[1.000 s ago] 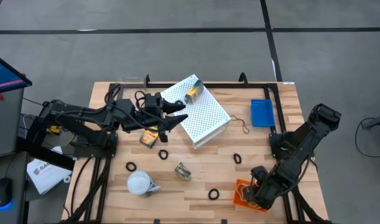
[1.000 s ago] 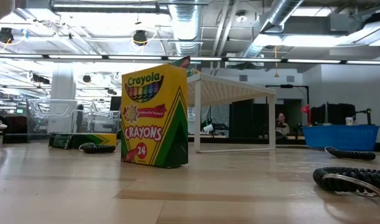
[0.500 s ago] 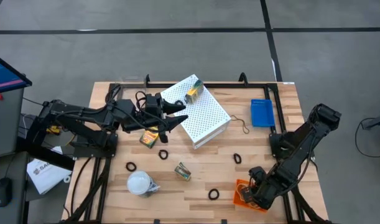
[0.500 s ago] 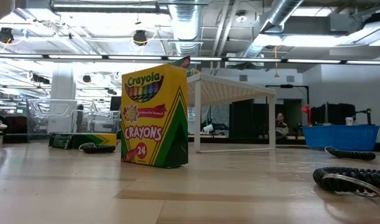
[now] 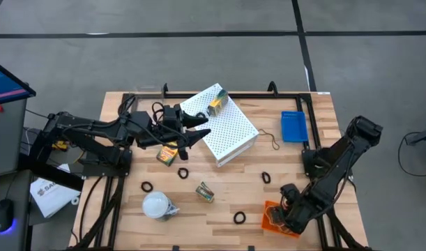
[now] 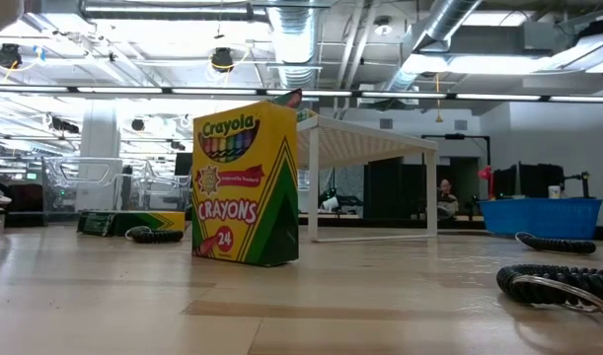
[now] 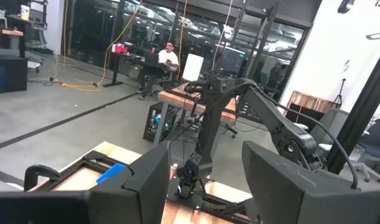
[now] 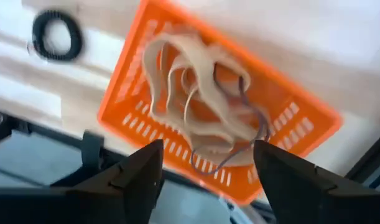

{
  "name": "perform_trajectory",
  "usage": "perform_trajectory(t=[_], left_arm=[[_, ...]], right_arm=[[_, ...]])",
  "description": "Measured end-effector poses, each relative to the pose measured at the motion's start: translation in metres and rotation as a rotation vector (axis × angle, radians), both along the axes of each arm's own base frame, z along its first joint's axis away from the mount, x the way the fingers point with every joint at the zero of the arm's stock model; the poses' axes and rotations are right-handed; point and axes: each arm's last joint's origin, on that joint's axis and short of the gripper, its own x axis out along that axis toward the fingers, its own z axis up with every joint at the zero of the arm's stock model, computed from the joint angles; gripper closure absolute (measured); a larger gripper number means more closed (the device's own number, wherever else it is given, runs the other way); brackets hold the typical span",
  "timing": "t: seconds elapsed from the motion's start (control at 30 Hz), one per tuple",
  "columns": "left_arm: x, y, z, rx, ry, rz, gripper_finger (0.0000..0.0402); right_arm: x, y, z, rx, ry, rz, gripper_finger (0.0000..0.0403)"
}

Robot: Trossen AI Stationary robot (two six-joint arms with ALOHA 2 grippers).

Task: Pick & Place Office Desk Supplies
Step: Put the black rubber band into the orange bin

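Hovering at lower right of the high view: right gripper [image 5: 288, 217], directly above the orange basket [image 5: 272, 222] at the table's near edge, fingers [image 8: 135, 177] standing apart with nothing between them. Lying inside that basket: a heap of tan rubber-band loops [image 8: 199, 102], with a black ring [image 8: 54, 35] resting on the wood just beside the basket in the right wrist view. Reaching in from the left of the high view: left gripper [image 5: 197, 127], poised at the edge of the white perforated box [image 5: 222, 124] in upper centre, fingers [image 7: 149, 177] parted and clamping nothing visible. Sitting on top of that box: one crayon box [image 5: 217, 104]. Lying flat below the left gripper: a second crayon box [image 5: 169, 153]; standing near centre: a third [image 5: 205, 192]. Scattering across the lower half of the table: further black rings [image 5: 183, 172], well apart from one another. Resting at lower left of centre: white bulb-like object [image 5: 157, 205]. Sitting at right of the perforated box: blue tray [image 5: 293, 126].
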Motion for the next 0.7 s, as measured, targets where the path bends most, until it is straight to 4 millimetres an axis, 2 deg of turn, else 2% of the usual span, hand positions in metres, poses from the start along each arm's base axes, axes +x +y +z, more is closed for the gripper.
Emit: perform_trajectory(t=[0.13, 0.23, 0.33, 0.47, 0.6, 0.7], left_arm=[[0.000, 0.000, 0.000, 0.000, 0.001, 0.000, 0.0211], [0.000, 0.000, 0.000, 0.000, 0.001, 0.000, 0.0211], [0.000, 0.000, 0.000, 0.001, 0.001, 0.000, 0.0211], [0.000, 0.000, 0.000, 0.001, 0.002, 0.000, 0.0211], [-0.001, -0.001, 0.001, 0.004, -0.004, -0.037, 0.0211], [-0.002, -0.001, 0.002, 0.004, -0.007, -0.049, 0.0211]], right_arm=[[0.000, -0.022, 0.008, -0.102, 0.009, -0.056, 0.0169], [0.002, -0.049, 0.017, -0.232, -0.023, -0.079, 0.0179], [0.008, -0.081, 0.026, -0.352, -0.026, -0.082, 0.0187], [0.022, -0.131, 0.035, -0.416, 0.012, -0.096, 0.0196], [0.039, -0.173, 0.031, -0.456, 0.079, -0.014, 0.0205], [0.048, -0.193, 0.022, -0.477, 0.140, 0.082, 0.0210]])
